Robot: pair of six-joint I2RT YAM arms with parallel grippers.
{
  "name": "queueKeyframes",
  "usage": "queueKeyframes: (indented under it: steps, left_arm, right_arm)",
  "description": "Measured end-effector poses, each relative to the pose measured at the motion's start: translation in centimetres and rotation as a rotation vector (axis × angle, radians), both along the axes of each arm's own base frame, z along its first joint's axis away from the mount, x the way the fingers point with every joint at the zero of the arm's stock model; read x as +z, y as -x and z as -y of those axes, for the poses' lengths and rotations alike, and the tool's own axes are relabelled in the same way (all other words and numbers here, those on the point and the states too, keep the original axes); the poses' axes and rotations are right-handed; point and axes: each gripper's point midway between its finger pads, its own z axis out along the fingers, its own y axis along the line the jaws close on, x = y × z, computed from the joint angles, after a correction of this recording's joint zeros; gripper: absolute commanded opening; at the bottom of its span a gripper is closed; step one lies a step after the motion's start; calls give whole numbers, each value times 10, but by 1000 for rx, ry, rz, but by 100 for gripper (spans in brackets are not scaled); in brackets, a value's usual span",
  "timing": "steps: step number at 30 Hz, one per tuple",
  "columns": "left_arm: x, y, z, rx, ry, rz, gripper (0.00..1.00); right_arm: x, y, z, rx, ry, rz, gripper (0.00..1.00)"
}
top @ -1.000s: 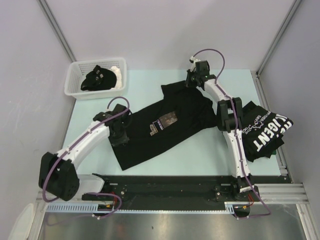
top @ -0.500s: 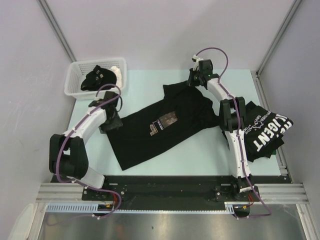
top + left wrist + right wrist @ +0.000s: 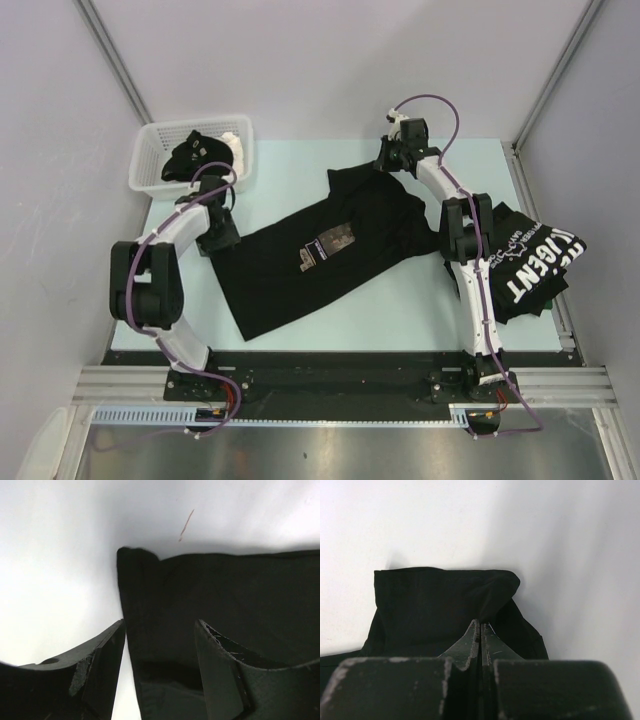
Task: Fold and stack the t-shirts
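A black t-shirt [image 3: 300,270] with a reddish-brown chest print [image 3: 328,243] lies spread diagonally on the table. My left gripper [image 3: 222,236] is at its left corner. In the left wrist view the left gripper [image 3: 160,632] is open, with the shirt's edge [image 3: 220,590] lying between the fingers [image 3: 102,662]. My right gripper [image 3: 392,160] is at the shirt's far end. In the right wrist view the right gripper [image 3: 481,626] is shut on a fold of the black cloth [image 3: 430,600]. A second black t-shirt [image 3: 530,262] with big white lettering lies folded at the right edge.
A white slotted basket [image 3: 150,160] at the far left holds a crumpled black garment [image 3: 195,155] and something white. Grey walls enclose the table on three sides. A black rail [image 3: 340,370] runs along the near edge.
My left arm has swung left and away, from the shirt's near-left side to its left corner. My right gripper has shifted slightly right with the cloth it holds.
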Motion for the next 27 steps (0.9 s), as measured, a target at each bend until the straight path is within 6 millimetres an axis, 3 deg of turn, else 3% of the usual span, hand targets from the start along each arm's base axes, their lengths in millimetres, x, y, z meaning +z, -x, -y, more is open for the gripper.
queueKeyframes:
  steps: [13,19,27]
  left_arm:
    - [-9,-24,-16,31,8,5,59]
    - [-14,-23,-33,65,-1,-9,58]
    - [-27,-20,-38,80,0,-46,53]
  right_arm:
    - [0,0,2,-1,0,0,0]
    - [-1,-1,5,-3,5,0,0]
    - [-8,2,10,-4,16,-16,0]
